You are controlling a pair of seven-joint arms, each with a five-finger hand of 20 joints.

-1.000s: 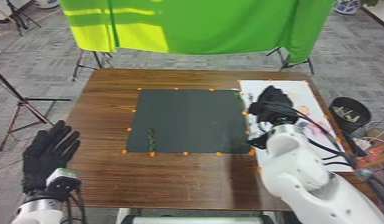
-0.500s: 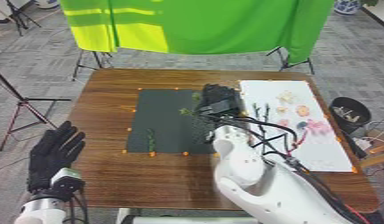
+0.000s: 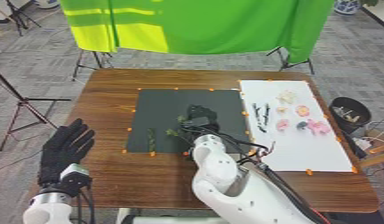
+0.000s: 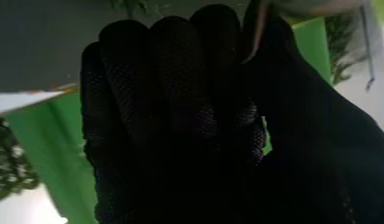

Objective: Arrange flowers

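My right hand (image 3: 201,120) is over the right half of the dark mat (image 3: 157,107), with a green sprig (image 3: 172,132) showing at its left side. In the right wrist view, a thin stem (image 4: 258,37) is pinched between the thumb and fingers of my right hand (image 4: 171,125). Another green stem (image 3: 151,140) lies upright on the mat's lower left. My left hand (image 3: 66,147) is at the table's left edge, fingers straight. On the white sheet (image 3: 295,155) lie dark stems (image 3: 260,114), pink flowers (image 3: 318,127) and pale flowers (image 3: 286,96).
Orange tape marks edge the mat and sheet on the brown table (image 3: 108,175). A black bin (image 3: 350,112) stands beyond the right edge, and a green cloth (image 3: 206,27) hangs behind the table.
My right hand has moved left from the white sheet to the dark mat, carrying the green sprig, and uncovered the flowers and stems. My left hand has shifted slightly right.
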